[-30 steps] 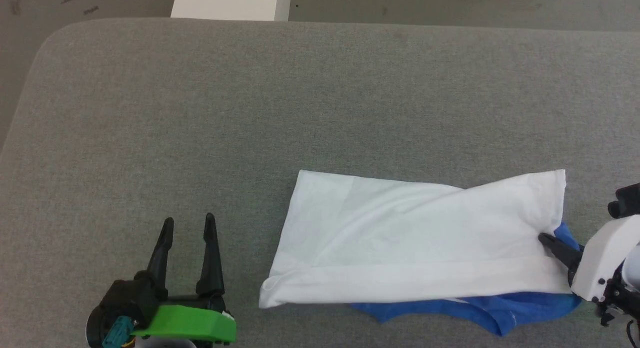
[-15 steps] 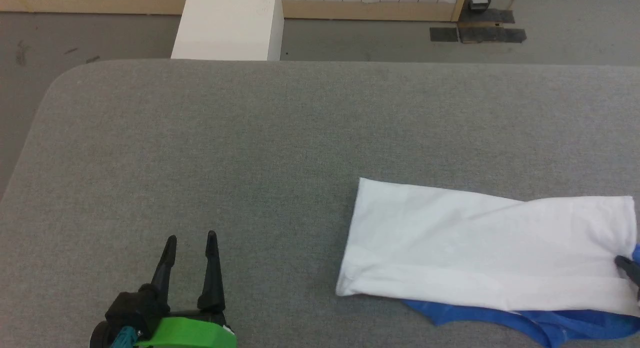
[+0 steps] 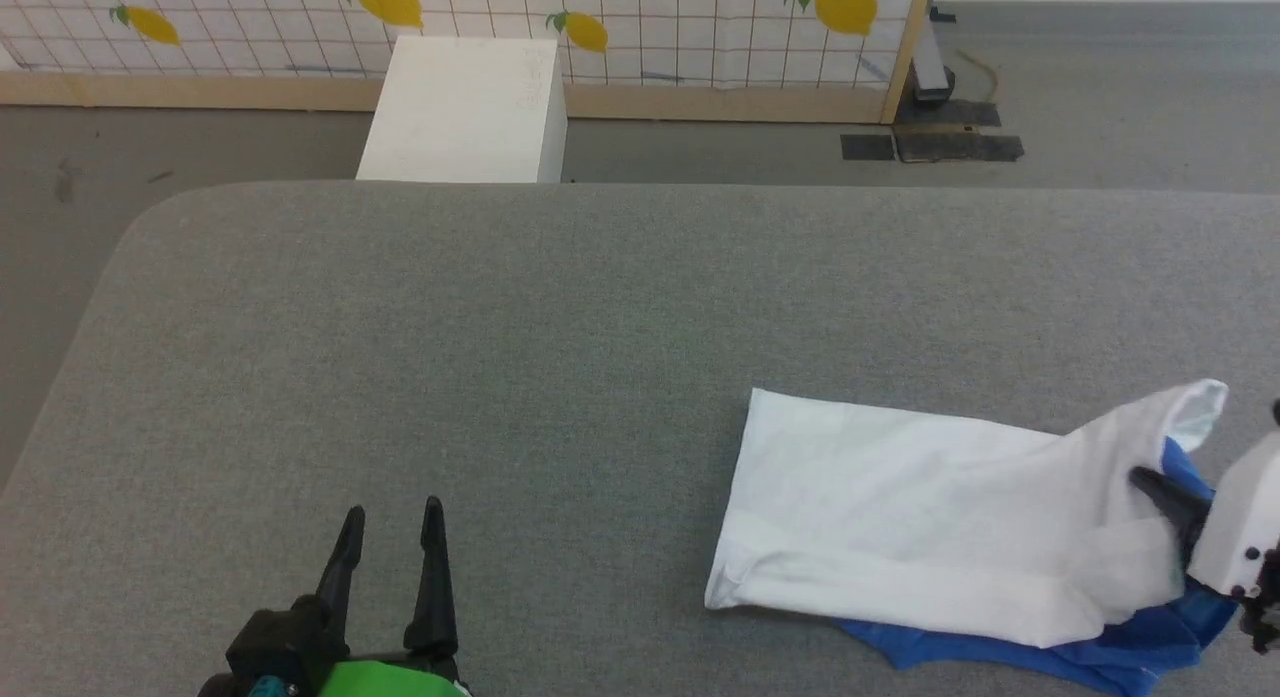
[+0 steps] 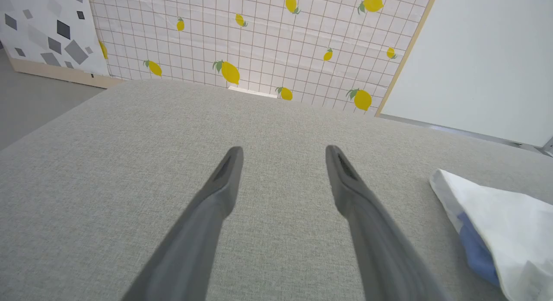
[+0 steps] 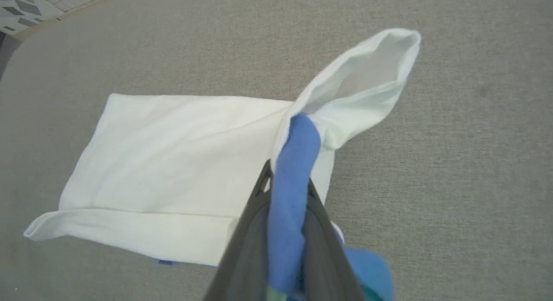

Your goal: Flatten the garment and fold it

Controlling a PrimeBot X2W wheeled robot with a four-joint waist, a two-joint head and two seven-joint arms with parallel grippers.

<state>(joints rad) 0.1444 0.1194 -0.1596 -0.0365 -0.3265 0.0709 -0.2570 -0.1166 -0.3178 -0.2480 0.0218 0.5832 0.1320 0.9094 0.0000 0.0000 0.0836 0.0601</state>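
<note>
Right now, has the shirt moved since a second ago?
Yes. Against the white box beyond the table, the shirt has slid toward the robot's right, its right end lifted by the right hand.

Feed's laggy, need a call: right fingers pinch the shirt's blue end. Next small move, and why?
Probably carry the right fingers left across the shirt to fold it: they grip blue cloth, that end is raised, the rest lies flat.

The right hand (image 3: 1142, 476) has lifted the garment (image 3: 900, 497) end; its corner now peaks
</note>
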